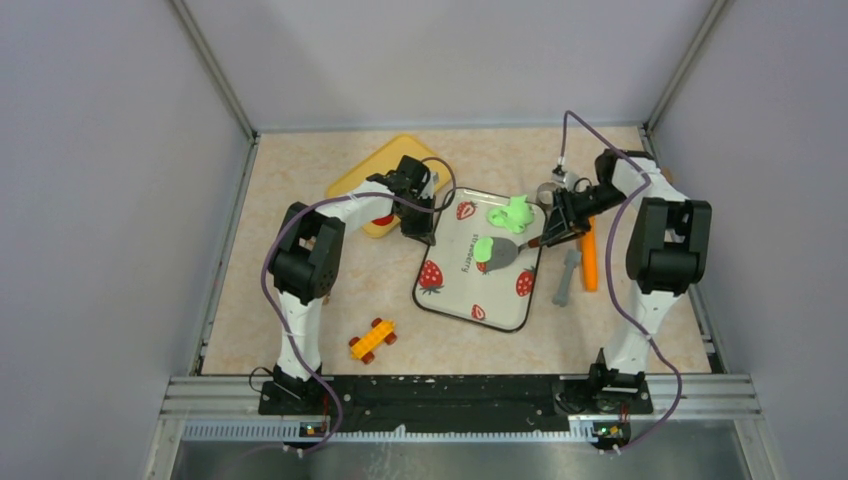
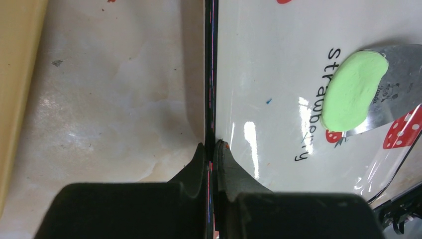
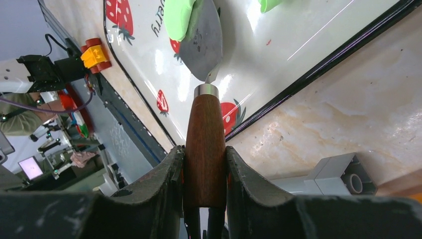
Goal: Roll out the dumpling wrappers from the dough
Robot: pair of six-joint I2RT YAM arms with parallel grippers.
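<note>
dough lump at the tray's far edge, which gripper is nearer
Right. The right gripper sits just beside the dough lump; the left gripper clamps the tray at its opposite edge.

Right hand [image 3: 204,154]: gripping a wooden-handled spatula [image 3: 204,119]. Blade [image 3: 201,45]: lying on the strawberry-print tray [image 3: 278,50], green dumpling wrapper [image 3: 178,17] resting partly on it. Tray: sitting on the tabletop [image 3: 358,109].

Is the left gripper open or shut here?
Shut. The left gripper pinches the tray by its black rim, with a finger pressed against each side.
</note>
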